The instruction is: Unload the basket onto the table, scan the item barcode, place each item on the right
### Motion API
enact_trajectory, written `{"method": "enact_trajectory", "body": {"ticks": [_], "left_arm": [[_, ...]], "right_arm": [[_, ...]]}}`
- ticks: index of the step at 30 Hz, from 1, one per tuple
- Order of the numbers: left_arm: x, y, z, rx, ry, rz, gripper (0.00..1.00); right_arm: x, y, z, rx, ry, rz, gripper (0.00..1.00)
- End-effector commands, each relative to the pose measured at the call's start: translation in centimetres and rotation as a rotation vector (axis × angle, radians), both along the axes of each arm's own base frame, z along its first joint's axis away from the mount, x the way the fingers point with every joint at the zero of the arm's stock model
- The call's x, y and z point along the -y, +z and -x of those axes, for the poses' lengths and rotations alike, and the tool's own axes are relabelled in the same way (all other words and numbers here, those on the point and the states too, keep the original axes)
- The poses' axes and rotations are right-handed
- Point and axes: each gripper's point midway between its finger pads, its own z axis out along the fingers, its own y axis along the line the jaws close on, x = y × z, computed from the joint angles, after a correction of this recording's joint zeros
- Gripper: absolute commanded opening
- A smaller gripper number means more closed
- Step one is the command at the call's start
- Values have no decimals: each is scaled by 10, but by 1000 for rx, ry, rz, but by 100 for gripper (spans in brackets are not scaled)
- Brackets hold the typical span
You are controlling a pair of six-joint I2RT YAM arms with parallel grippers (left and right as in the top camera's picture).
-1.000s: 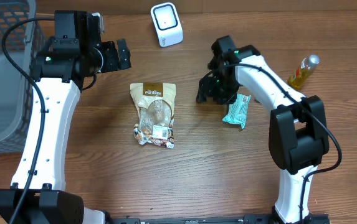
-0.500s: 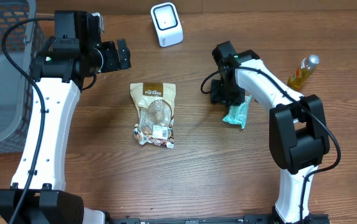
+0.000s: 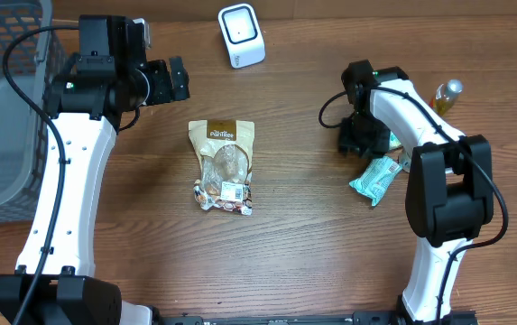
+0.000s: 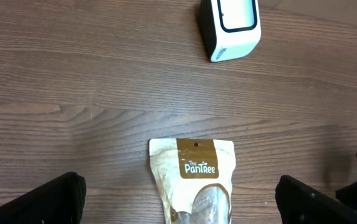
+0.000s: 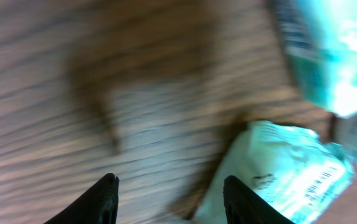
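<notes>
**Teal packet slides right, away from the scanner**

The right end effector has swung rightward, and the teal packet has moved with it. The packet now lies flat on the table just beside the fingers, farther from the scanner. Those fingers stand apart, and the blurred wrist view shows no firm hold. The left end effector hangs fully released near the PanTree pouch. By my reading, no barcode has been presented yet.

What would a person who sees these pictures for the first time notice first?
The brown snack pouch lies in the middle of the table. A white scanner stands at the far edge, and a teal packet lies beside the right gripper.
</notes>
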Motion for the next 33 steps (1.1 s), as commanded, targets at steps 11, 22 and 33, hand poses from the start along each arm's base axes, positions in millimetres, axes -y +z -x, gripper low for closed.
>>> {"method": "enact_trajectory", "body": {"ticks": [11,22,33], "left_arm": [[1,5,-2,18,-18,-15,100],[1,5,-2,18,-18,-15,100],[1,5,-2,18,-18,-15,99]], "right_arm": [[-233,82,-39,338,339,-666,37],[-282,20,-20,367,454,-498,21],[-266,-17,-16,303,432,-400,13]]}}
